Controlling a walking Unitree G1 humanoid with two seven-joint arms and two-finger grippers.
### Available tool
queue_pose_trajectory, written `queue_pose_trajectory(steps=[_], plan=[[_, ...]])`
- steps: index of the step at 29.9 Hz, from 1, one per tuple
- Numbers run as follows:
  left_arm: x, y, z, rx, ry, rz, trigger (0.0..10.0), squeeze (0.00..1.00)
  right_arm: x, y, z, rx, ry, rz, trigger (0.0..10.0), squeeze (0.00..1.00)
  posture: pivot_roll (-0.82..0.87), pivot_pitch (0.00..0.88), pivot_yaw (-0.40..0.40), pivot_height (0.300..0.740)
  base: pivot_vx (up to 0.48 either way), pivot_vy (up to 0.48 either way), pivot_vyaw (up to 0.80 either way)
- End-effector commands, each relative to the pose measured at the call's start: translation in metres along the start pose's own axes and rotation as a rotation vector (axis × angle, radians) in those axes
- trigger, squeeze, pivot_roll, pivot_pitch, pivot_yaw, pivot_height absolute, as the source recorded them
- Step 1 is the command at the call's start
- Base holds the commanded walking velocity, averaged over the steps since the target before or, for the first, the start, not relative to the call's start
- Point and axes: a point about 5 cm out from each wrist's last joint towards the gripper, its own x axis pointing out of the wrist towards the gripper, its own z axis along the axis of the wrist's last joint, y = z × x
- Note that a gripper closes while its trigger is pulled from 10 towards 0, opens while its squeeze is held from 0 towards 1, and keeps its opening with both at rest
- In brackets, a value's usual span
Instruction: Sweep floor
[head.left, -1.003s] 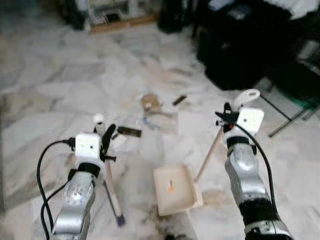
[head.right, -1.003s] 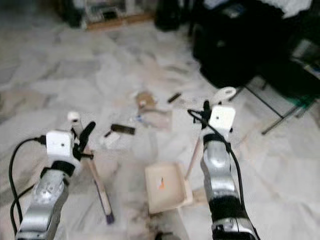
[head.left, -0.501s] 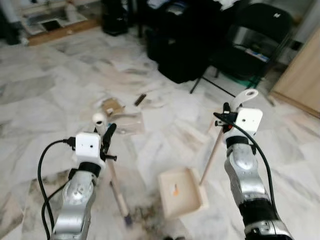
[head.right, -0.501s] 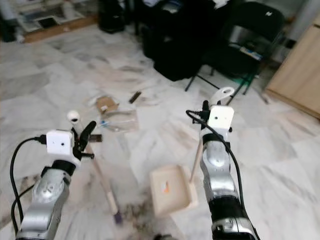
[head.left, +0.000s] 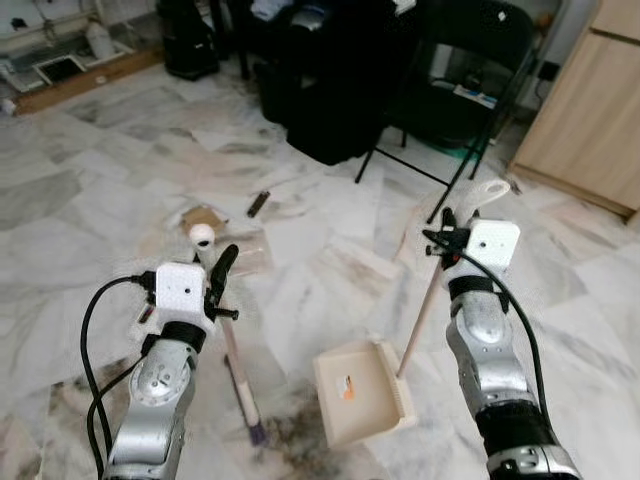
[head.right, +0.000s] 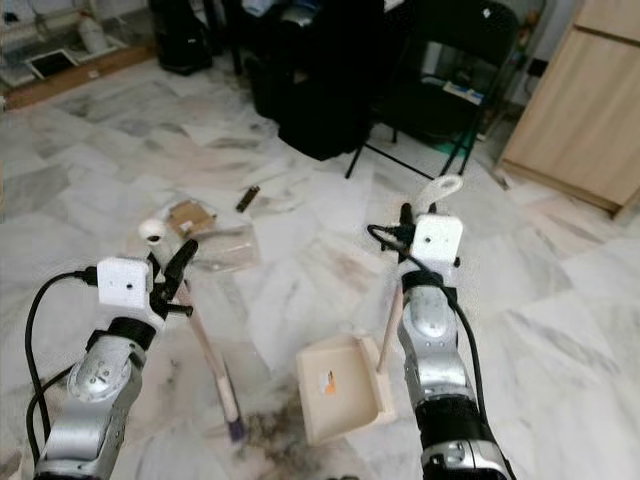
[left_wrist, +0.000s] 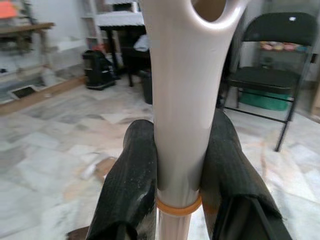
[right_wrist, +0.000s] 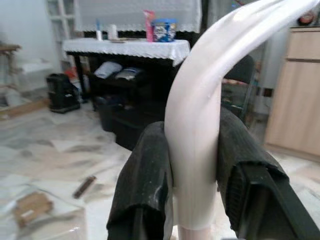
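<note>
My left gripper is shut on the pale handle of a small broom, whose dark bristles touch the marble floor near a dirty patch. In the left wrist view the black fingers clamp the broom handle. My right gripper is shut on the long handle of a cream dustpan that rests on the floor between my arms, with a small orange scrap in it. The right wrist view shows the fingers squeezing the curved dustpan handle. Litter lies ahead: a brown cardboard piece, a clear wrapper, a dark stick.
Black bags and furniture stand ahead, with a black folding chair at the right. A wooden cabinet fills the far right. A low wooden frame lies at the far left. Open marble floor spreads to the left.
The camera has swung to the right, so the litter sits further left and the chair and cabinet have come into sight. Both grippers keep their hold on broom and dustpan.
</note>
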Motion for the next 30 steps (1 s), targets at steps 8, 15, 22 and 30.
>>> queue_pose_trajectory(steps=[8, 15, 22, 30], plan=[[0.0000, 0.0023, 0.0071, 0.004, -0.033, 0.005, 10.0, 0.00, 0.0046, 0.0073, 0.0180, 0.031, -0.085, 0.025, 10.0, 0.00, -0.04, 0.134, -0.004, 0.740, 0.000, 0.394, -0.56], [-0.0003, 0.0018, 0.0071, 0.000, -0.033, 0.005, 10.0, 0.00, 0.0045, 0.0081, 0.0198, 0.028, -0.096, 0.026, 10.0, 0.00, -0.04, 0.136, -0.005, 0.740, 0.000, 0.393, 0.00], [-0.0007, 0.0013, 0.0071, -0.001, -0.033, 0.004, 10.0, 0.00, 0.0052, 0.0089, 0.0183, 0.040, -0.081, 0.033, 10.0, 0.00, -0.04, 0.134, -0.007, 0.740, 0.000, 0.392, -0.44], [0.0000, 0.0018, 0.0080, -0.004, -0.039, 0.007, 10.0, 0.00, 0.0055, 0.0102, 0.0222, 0.029, -0.109, 0.035, 10.0, 0.00, -0.04, 0.134, -0.010, 0.740, 0.000, 0.391, -0.08]])
